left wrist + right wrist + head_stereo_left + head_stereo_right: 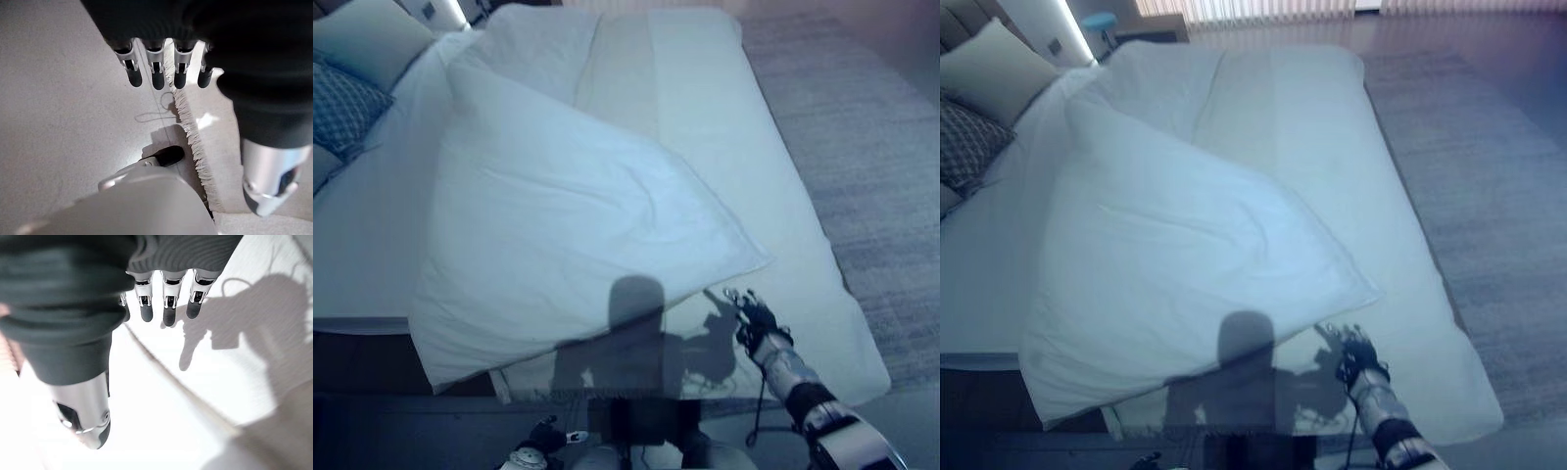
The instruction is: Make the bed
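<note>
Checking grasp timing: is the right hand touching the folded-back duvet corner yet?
Apart. In the left eye view, the right hand is over the bed cover, with flat cover visible between it and the duvet corner. Its wrist view shows straight fingers holding nothing.

Grey carpet [1489, 166], vertical blinds [1263, 9]; blue stool [1097, 22]

Right hand [98, 308], fingers relaxed, seemingly over bed cover

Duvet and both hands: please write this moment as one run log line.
duvet: folded back diagonally, corner near foot of bed | right hand: open above sheet, holding nothing | left hand: open, low over floor, idle
</note>
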